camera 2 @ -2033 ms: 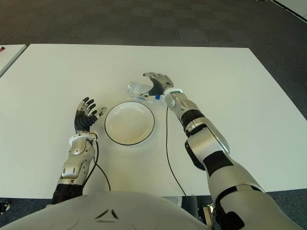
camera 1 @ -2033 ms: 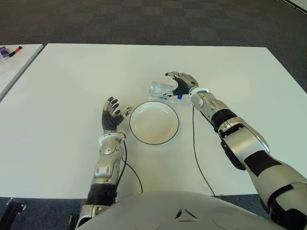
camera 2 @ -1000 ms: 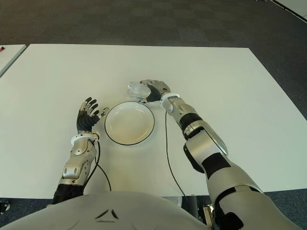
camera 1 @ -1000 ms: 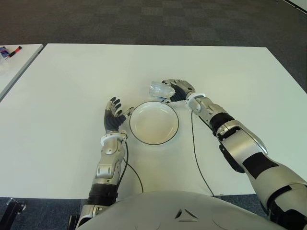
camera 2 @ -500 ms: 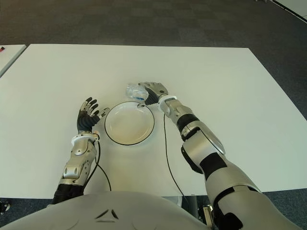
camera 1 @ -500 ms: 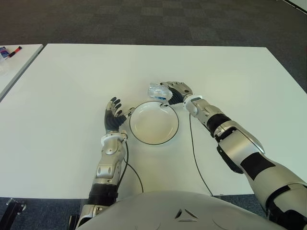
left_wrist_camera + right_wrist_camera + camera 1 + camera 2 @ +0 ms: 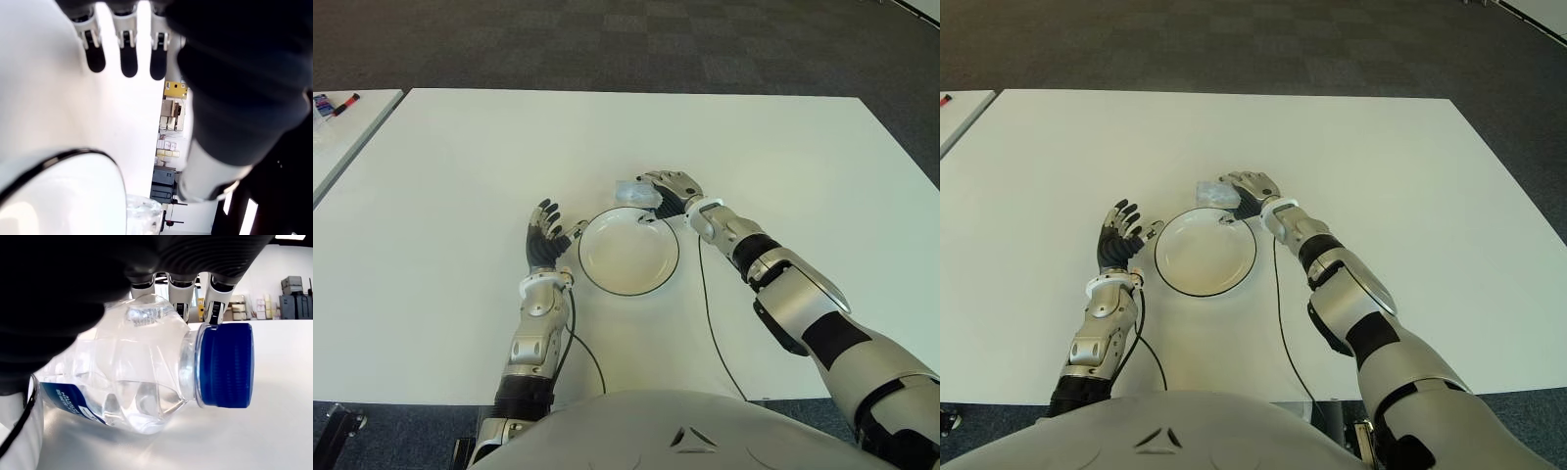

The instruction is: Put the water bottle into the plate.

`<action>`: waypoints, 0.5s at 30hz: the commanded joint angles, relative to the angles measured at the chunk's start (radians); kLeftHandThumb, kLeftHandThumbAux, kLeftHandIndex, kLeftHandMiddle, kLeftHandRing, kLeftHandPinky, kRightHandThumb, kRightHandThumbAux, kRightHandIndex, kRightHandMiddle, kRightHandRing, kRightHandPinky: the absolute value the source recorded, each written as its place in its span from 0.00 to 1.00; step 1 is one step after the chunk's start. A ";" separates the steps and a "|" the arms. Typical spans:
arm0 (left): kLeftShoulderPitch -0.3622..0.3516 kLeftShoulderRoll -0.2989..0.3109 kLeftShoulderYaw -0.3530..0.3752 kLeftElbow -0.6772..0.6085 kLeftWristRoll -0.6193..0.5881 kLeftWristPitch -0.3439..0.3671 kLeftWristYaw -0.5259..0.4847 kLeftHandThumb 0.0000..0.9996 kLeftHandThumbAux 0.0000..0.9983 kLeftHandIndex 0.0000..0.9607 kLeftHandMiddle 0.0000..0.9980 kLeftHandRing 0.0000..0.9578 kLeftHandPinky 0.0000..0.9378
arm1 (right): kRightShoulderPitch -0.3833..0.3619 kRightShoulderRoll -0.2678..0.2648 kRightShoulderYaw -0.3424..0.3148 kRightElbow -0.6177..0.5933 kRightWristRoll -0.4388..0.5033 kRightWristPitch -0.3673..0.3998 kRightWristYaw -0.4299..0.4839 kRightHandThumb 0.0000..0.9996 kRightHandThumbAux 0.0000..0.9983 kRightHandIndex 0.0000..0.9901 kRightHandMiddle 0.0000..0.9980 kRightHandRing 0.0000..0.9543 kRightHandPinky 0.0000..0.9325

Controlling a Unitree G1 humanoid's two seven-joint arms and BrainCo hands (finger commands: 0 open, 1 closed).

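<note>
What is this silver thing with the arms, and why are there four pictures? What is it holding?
It is a robot shaped a bit like a person, with two arms and hands with fingers. Two pictures come from cameras in its head, looking down at a white table. The other two come from small cameras on its wrists, so each shows one hand from very close.

On the table is a white plate with a dark rim. The robot's right hand is curled around a clear water bottle with a blue cap, at the far edge of the plate. The bottle lies sideways in the hand. It is not in the plate yet.

The left hand shows just left of the plate, fingers spread, holding nothing.
</note>
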 commanded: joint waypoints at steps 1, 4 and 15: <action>0.007 -0.073 -0.005 0.014 0.004 -0.006 0.004 0.04 0.94 0.15 0.17 0.16 0.17 | -0.004 0.007 0.007 0.012 -0.008 0.001 -0.006 0.50 0.51 0.10 0.15 0.19 0.28; 0.007 -0.073 -0.005 0.014 0.001 -0.006 0.002 0.04 0.93 0.15 0.18 0.16 0.17 | -0.002 0.008 0.007 0.012 -0.006 0.000 -0.013 0.50 0.51 0.10 0.16 0.19 0.26; 0.007 -0.073 -0.005 0.011 0.001 -0.003 0.004 0.05 0.93 0.15 0.17 0.15 0.17 | 0.010 0.004 -0.003 0.009 0.008 -0.038 -0.022 0.52 0.51 0.10 0.17 0.19 0.26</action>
